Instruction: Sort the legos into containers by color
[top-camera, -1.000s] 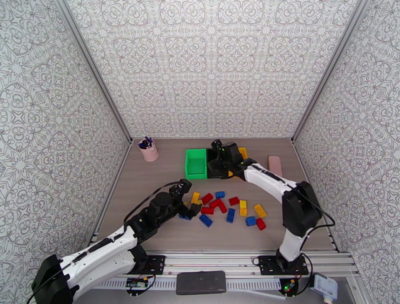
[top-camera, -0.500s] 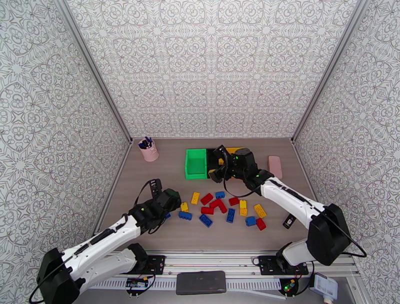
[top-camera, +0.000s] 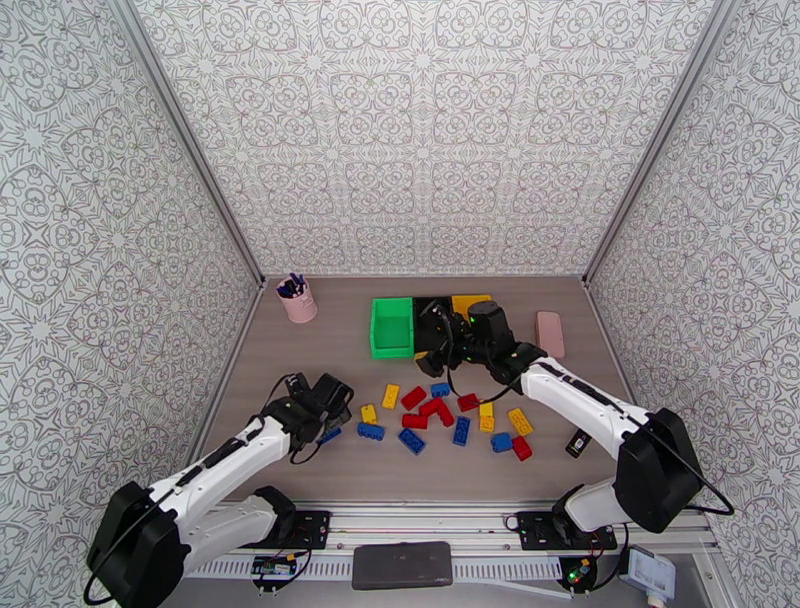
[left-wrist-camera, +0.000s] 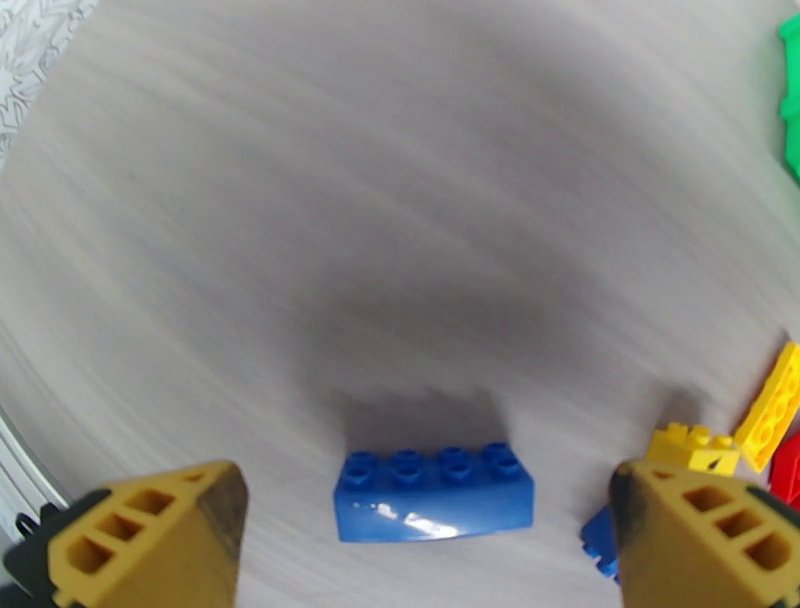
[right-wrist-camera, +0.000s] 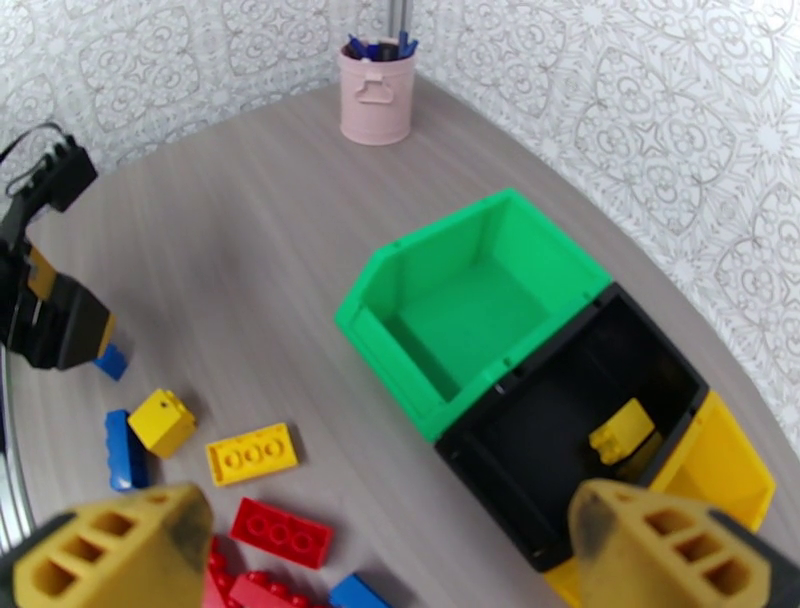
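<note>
The legos lie scattered in red, blue and yellow at the table's middle. Left of them a lone blue brick rests on the table between the wide-apart fingers of my left gripper, which is open and hovers over it. The containers stand in a row at the back: the green bin is empty, the black bin holds one yellow brick, and the yellow bin sits beyond it. My right gripper is open with nothing in it, above the near edge of the bins.
A pink cup of pens stands at the back left. A flat pink slab lies right of the bins. A small black object sits on the table near the right arm's elbow. Patterned walls close in three sides.
My left gripper has pulled back to the left, away from the pile, to the lone blue brick. The right gripper has drawn back from over the black bin and opened wider.
</note>
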